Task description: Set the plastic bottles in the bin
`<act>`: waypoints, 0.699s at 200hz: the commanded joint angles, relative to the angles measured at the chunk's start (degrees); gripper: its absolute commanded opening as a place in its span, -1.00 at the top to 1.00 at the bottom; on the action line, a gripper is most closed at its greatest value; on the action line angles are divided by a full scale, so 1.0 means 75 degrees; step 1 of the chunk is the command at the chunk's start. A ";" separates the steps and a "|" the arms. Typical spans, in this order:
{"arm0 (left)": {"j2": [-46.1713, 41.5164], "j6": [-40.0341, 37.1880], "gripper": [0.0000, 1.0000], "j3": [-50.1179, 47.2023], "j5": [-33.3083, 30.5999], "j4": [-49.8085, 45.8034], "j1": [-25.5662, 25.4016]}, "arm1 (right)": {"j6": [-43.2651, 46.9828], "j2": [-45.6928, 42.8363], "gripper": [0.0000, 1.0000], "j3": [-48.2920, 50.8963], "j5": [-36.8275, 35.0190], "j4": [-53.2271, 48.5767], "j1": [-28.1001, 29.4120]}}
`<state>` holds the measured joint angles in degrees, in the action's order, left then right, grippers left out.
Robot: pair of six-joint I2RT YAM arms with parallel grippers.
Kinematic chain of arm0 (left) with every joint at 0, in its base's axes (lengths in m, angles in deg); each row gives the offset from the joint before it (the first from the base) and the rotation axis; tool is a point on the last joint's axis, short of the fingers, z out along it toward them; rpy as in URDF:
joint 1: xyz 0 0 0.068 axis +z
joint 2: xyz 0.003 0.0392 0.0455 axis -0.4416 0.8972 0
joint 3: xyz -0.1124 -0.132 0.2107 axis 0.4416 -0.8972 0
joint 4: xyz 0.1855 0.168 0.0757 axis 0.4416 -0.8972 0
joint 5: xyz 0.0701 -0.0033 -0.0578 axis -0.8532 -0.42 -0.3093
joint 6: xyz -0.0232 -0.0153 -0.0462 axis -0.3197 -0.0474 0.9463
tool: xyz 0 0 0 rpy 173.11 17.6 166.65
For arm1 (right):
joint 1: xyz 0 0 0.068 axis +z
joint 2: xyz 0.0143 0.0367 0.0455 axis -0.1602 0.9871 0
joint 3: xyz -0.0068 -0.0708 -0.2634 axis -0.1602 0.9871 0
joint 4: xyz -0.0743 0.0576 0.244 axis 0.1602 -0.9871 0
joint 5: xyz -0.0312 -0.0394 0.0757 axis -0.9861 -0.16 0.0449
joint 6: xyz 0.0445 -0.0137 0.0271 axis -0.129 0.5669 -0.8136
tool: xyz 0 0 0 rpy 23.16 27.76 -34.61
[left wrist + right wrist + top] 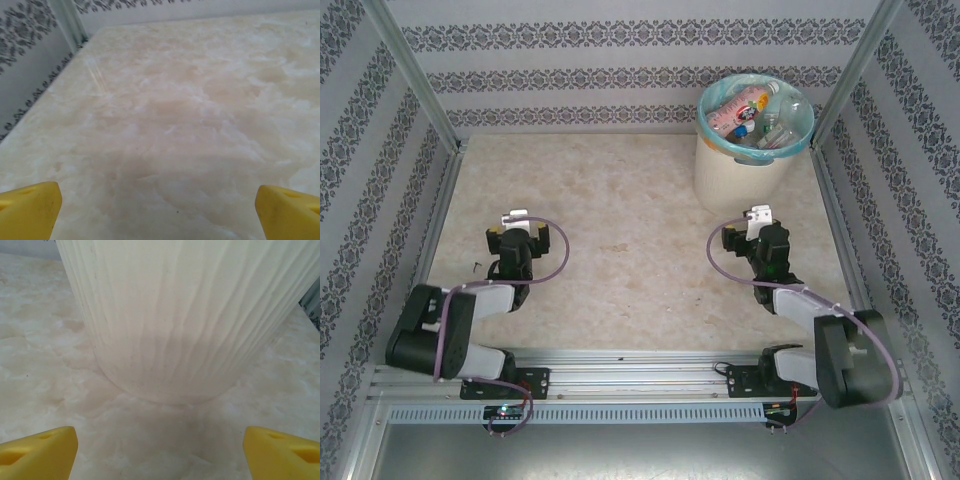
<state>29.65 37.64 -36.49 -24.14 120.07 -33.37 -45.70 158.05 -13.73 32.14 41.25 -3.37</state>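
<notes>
Right gripper (160,454): just on the near side of the bin (738,180); fingers wide, nothing between them.
Left gripper (159,212): well left of bin; fingers wide, empty.
Plastic bottles (756,118): heaped inside bin.
Handling: probably light, slick, crushable; grip mid-body across label.

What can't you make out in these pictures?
Top view: plastic bottles heaped in the bin; lower ones hidden, too small to count.
Right wrist view: bin's rim cut off by the top edge.
Left wrist view: left tool's fingers cut off by the bottom edge.
</notes>
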 commanded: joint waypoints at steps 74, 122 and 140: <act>0.1113 0.0274 -1.00 0.0074 0.1889 0.1606 0.0988 | -0.1299 0.2087 -0.80 0.0660 -0.0792 0.3956 -0.0898; 0.1097 0.0286 -1.00 0.0074 0.1842 0.1593 0.0978 | -0.0998 0.2073 -0.96 0.0049 -0.1210 0.2829 -0.0563; 0.1100 0.0285 -1.00 0.0083 0.1842 0.1576 0.0979 | -0.0855 0.2081 -0.96 -0.0096 -0.1082 0.2549 -0.0499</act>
<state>38.13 38.93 -36.38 -10.22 131.42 -26.46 -52.31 173.77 -12.64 25.18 64.51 -7.94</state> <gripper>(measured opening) 0.998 0.982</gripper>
